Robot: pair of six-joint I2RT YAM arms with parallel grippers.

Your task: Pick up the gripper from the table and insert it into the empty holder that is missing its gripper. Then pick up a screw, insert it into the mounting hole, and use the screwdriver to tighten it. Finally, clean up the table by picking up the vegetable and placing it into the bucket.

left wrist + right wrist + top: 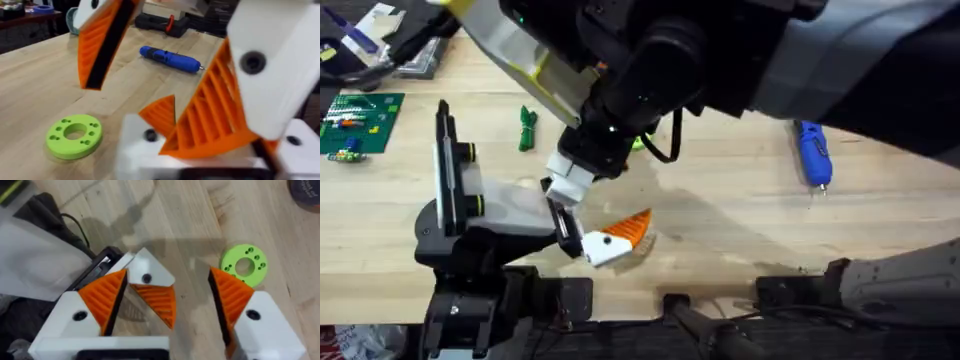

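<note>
I have the gripper (617, 240) lying low in the centre of the overhead frame, beside the holder (563, 228), not yet seated. My right gripper (167, 300) hangs above it, jaws released; my left gripper's (165, 85) jaws are spread too. Screwdriver (812, 152) at right and vegetable (526, 128) at upper left lie untouched, so seating, screwing and cleanup remain.

Your gripper (618, 238) sits just right of the holder (563, 226); vegetable (526, 128) behind, screwdriver (812, 153) far right.
</note>
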